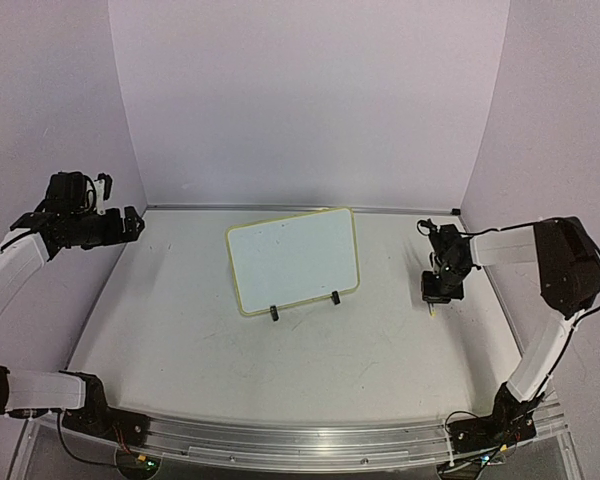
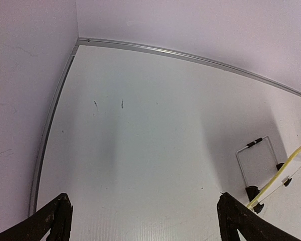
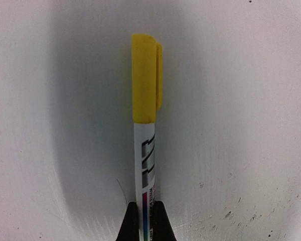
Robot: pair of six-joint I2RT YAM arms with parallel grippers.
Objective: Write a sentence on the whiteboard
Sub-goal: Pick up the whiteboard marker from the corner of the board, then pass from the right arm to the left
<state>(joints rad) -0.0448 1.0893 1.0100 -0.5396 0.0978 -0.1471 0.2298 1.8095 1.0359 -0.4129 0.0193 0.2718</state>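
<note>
A small rectangular whiteboard with a pale yellow rim and rounded corners (image 1: 293, 258) stands on two little black feet near the middle of the white tabletop (image 1: 280, 380), somewhat closer to its far edge. It leans back and is turned slightly askew. From overhead its face looks plain white; any fine writing on it is too faint to make out.

The right gripper (image 1: 436, 300) hangs low near the table's right edge, well apart from the board. Its jaws are pressed together on the white barrel of a slim marker pen with a yellow cap (image 3: 145, 100) — the capped end pointing away from the fingers, just above the surface or on it; I cannot tell which.

The left gripper (image 2: 143, 211) hovers by the far left corner, jaws spread wide — nothing between them.
</note>
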